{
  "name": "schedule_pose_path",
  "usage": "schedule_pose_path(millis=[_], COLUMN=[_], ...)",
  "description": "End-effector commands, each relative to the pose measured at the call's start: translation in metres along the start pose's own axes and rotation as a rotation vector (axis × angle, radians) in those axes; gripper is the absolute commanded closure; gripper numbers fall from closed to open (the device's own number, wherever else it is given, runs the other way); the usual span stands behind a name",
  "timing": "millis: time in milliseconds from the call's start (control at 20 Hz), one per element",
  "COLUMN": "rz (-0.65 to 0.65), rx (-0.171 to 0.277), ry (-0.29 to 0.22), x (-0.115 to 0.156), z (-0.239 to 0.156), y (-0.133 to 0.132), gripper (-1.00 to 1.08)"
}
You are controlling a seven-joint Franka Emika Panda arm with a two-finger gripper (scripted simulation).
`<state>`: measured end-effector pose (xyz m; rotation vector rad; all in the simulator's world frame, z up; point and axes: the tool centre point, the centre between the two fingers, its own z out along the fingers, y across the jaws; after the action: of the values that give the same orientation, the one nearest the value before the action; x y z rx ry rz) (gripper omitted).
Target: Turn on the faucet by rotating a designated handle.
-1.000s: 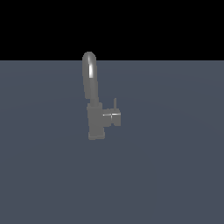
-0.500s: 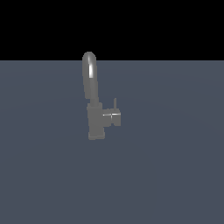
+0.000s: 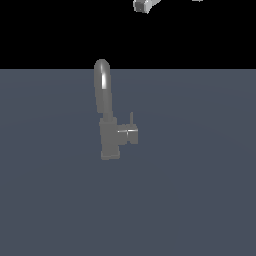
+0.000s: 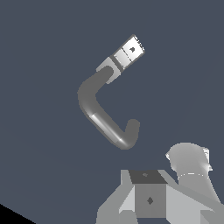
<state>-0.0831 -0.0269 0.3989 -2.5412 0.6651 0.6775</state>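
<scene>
The faucet [image 3: 107, 125] stands upright on the flat grey counter [image 3: 200, 190], a little toward 9 o'clock from the middle of the exterior view, its blocky body carrying a tall arched spout [image 3: 102, 82] that rises past the counter's far edge against the black background. The handle [image 3: 128, 135] is a short boxy stub sticking out of the body toward 3 o'clock, with a thin lever pin [image 3: 131, 119] standing upright on it; nothing touches it and nothing lies beside it on the counter. High at 12 o'clock in the exterior view, well apart from the faucet, a pale part of the robot arm [image 3: 145, 5] pokes into the frame, cut off by the edge, too little of it showing to tell which part it is. From the wrist view the faucet [image 4: 109, 105] is seen from above: the curved spout [image 4: 103, 116] sweeps across the middle of the picture, and the bright boxy handle [image 4: 130, 51] juts from the body end toward 1 o'clock. The tool [image 4: 151, 199] shows as grey blocks at the edge of that view near 5 o'clock, clear of the faucet, with only bare counter between them; its fingertips are in frame, but I cannot tell how wide it stands.
</scene>
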Motion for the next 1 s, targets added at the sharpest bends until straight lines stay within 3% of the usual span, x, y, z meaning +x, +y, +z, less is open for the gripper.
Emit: schedule_pose_path(millis=[0, 950], rz=[0.037, 0.358], rx=[0.038, 0.364], ry=[-0.046, -0.443], x=[0.016, 0.141], z=[0.005, 0.077], y=[-0.002, -0.003], gripper=[1.08, 1.08])
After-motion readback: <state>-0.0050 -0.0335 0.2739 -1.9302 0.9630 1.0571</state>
